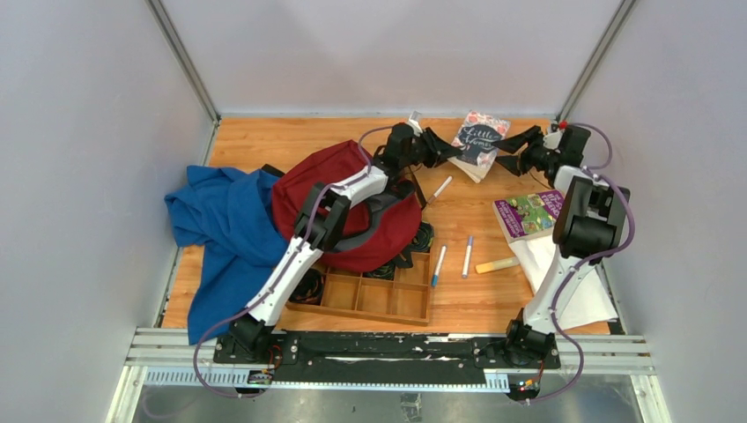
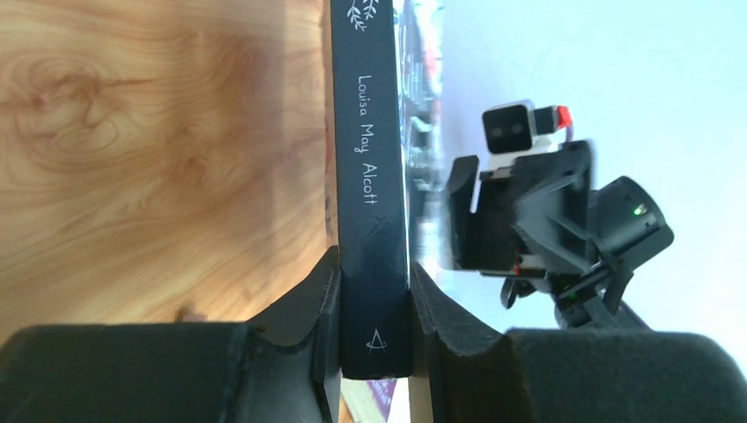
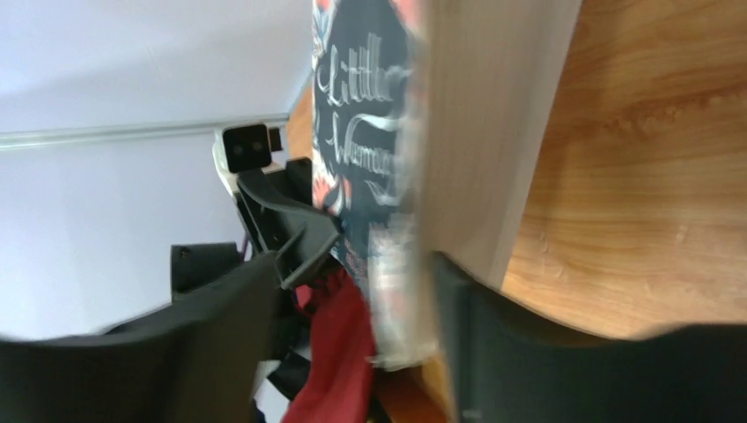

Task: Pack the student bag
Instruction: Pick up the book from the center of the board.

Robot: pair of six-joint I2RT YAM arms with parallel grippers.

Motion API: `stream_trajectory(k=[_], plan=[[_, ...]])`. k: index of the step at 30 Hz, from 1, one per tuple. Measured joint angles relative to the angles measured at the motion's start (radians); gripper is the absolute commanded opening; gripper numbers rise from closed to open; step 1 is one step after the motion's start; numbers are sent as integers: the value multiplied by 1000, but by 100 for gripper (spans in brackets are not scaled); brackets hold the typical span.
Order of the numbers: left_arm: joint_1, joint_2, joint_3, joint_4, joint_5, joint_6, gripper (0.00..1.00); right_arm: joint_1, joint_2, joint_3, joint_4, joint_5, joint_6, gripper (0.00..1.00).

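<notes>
Student bag (image 1: pixel 301 182) lies on the counter (image 1: pixel 291 137) at left-centre, partly on the blue cloth (image 1: pixel 220 229), its near edge touching the wooden tray (image 1: pixel 379 295). It sits just left of and nearer than the left end effector (image 1: pixel 452 154), well apart from the right end effector (image 1: pixel 506 148). Left arm (image 1: pixel 291 264) stretches diagonally over the bag, wrist past its far right edge. Left end effector (image 2: pixel 374 282) is clamped tight on the dark spine of the book (image 2: pixel 374 176), both fingers pressed on it. Book (image 1: pixel 480 141) is held off the counter between the two end effectors at the far side. Right arm (image 1: pixel 564 264) stands up and folds back left. Right end effector (image 3: pixel 357 264) is spread wide around the book's (image 3: pixel 370 159) other edge; cannot tell whether it touches because of blur.
</notes>
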Motion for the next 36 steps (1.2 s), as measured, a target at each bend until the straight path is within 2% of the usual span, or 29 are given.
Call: stream_trajectory(k=[2, 8, 15, 18, 21, 30, 36], plan=[[3, -18, -26, -5, 17, 8, 0, -1, -17, -10, -17, 6, -4, 94], [-8, -223, -219, -68, 64, 96, 0, 0, -205, -52, -126, 47, -49, 98], [-16, -675, -483, -43, 82, 220, 0, 0, -498, -89, -148, 56, -50, 100], [-16, -883, -601, -18, 84, 269, 0, 0, -619, -150, -148, 34, -40, 100], [-15, -1019, -682, 4, 88, 289, 0, 3, -734, -219, -146, 2, -35, 100], [-14, -1192, -886, 50, 146, 246, 0, 76, -1023, -461, 43, -121, 29, 100], [4, -1247, -967, 28, 153, 219, 0, 140, -1154, -487, 142, -159, 56, 100]])
